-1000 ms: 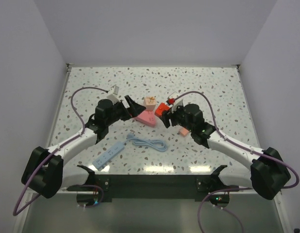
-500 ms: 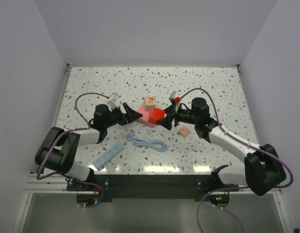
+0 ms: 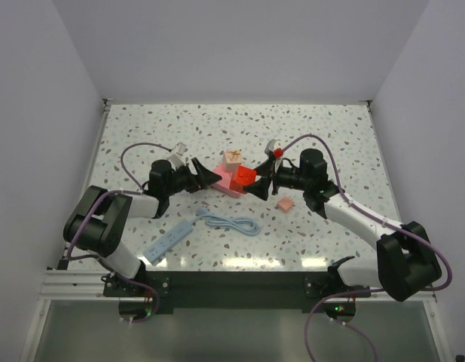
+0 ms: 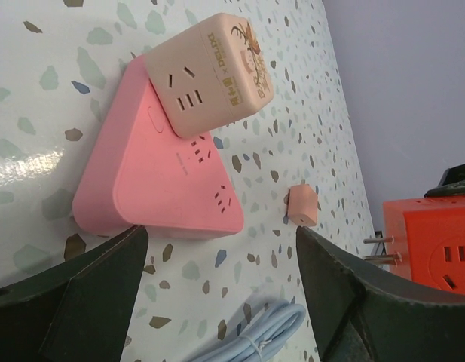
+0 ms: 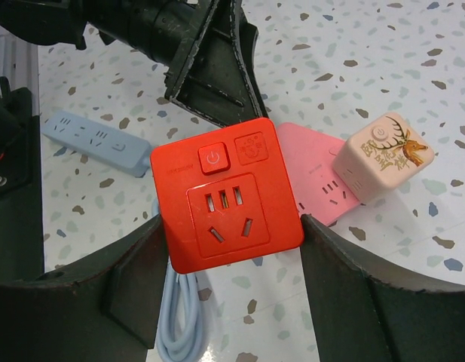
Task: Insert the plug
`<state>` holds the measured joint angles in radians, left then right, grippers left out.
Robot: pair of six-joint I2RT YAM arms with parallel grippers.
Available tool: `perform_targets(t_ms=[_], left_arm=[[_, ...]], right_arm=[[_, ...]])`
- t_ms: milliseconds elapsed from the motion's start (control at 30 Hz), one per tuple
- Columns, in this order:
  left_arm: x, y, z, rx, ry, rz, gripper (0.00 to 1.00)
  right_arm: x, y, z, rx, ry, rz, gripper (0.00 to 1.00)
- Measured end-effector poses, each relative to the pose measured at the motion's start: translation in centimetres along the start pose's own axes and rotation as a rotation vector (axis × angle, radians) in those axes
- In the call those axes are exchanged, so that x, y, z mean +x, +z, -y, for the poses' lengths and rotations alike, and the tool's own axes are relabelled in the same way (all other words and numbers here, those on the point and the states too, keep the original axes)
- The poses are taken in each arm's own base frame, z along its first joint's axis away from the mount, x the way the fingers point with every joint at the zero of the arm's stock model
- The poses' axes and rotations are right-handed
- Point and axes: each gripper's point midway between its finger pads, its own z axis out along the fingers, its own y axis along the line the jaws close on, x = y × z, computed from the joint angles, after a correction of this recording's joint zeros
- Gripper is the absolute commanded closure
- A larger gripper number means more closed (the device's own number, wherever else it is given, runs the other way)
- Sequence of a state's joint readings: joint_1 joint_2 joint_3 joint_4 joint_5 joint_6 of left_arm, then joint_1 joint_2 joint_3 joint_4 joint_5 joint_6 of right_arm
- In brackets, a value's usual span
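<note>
While clamped on red socket cube (image 5: 226, 205), right gripper (image 3: 259, 185) poised above table (image 3: 330, 136).
Left gripper (image 3: 208, 178) low, jaws wide apart and gripping nothing, aimed at flat pink triangle (image 4: 168, 185) with beige cube socket (image 4: 209, 72) overlapping its far corner. Plug (image 4: 301, 207) loose on speckled tabletop beside right arm's wrist, near triangle, apart from both grippers. Pale blue cable (image 3: 230, 223) and blue power strip (image 3: 170, 241) nearer arm bases.
</note>
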<state>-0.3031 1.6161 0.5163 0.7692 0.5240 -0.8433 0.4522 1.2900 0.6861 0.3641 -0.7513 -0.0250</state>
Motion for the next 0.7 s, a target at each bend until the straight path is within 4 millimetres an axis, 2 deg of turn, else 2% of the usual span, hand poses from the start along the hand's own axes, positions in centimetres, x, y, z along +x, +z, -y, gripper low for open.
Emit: perform_targets(t_ms=[367,700], left_arm=[[-1.4,-0.5,-1.7,-0.121,0.037,0.072,0.11],[-0.1,0.8,-4.5,-0.181,-0.005,0.027,0.12]], right_arm=[[-0.1,0.0,0.1,0.002,-0.002,0.002,1.0],[0.0,0.0,0.2,0.01,-0.002,0.002,1.0]])
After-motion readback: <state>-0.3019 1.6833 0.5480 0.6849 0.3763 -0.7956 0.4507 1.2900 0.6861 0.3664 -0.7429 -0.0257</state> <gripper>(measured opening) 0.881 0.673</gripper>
